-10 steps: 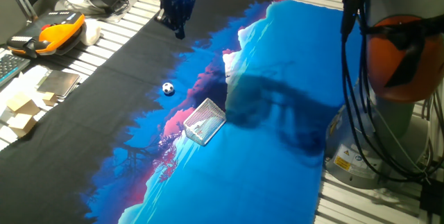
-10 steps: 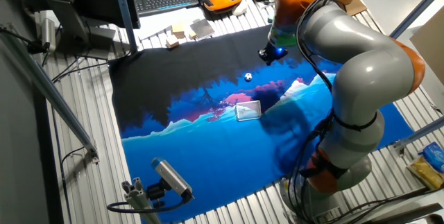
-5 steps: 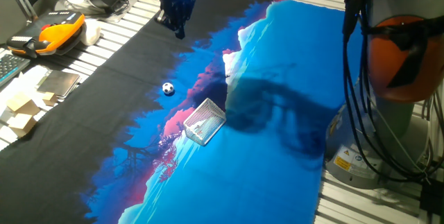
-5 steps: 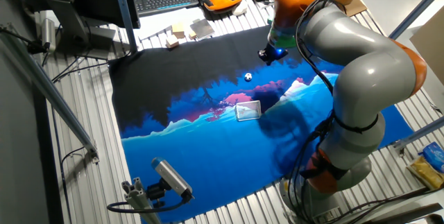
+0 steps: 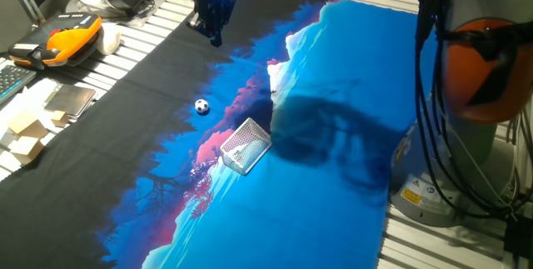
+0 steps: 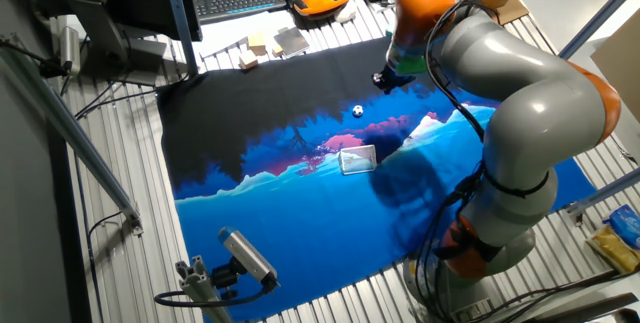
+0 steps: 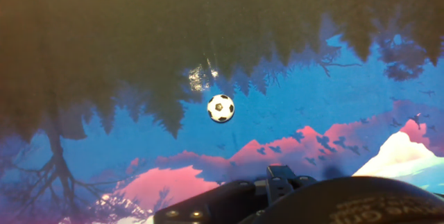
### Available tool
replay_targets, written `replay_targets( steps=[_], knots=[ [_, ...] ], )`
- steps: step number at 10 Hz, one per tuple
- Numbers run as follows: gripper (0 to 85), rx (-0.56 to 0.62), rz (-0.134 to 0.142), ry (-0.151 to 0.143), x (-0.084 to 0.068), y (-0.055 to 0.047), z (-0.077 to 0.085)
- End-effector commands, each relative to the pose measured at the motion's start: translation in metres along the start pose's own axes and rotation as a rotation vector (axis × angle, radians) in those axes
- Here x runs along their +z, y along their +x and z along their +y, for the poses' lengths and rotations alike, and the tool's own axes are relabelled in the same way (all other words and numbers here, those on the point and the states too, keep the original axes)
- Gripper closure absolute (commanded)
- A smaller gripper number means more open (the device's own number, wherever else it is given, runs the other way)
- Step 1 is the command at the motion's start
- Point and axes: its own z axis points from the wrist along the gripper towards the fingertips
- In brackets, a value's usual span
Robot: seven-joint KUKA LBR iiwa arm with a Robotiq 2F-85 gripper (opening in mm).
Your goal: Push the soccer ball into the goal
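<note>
**Tool holds high, nearly over the ball; no push begun**

Almost nothing has changed over the last second. The dark two-finger tool (image 5: pixel 215 29) hangs in the same spot above the blue and pink part of the printed cloth, its blue light lit, while the grey and orange arm behind it has shifted only slightly. From these views I cannot tell whether its fingers are parted or closed.

The tiny white ball with black patches (image 5: pixel 202 107) has not moved. It rests on the cloth (image 5: pixel 141 40), at the edge where the black of the cloth meets the blue and pink landscape print, well below the tool. The small white wire-mesh goal (image 5: pixel 244 145) lies near it, further from the tool. In the hand view the ball (image 7: pixel 220 108) sits close to centre.

This suggests the task is still in its approach stage: the tool seems to hang nearly over the ball and probably has to descend before pushing toward the goal.
</note>
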Motion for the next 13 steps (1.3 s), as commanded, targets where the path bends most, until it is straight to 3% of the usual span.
replay_targets(
  steps=[1, 3, 8, 10, 11, 12, 13],
  knots=[
    [85.0, 0.004, 0.001, 0.014, 0.0, 0.0, 0.0],
    [85.0, -0.003, 0.015, 0.046, 0.001, -0.005, 0.0],
    [85.0, 0.018, 0.061, -0.007, 0.041, -0.062, 0.01],
    [85.0, 0.043, 0.078, -0.03, 0.063, -0.078, 0.016],
    [85.0, 0.058, 0.067, -0.012, 0.072, -0.083, 0.019],
    [68.0, 0.074, 0.058, 0.01, 0.082, -0.087, 0.022],
    [68.0, 0.093, 0.058, 0.005, 0.097, -0.092, 0.023]
  ],
)
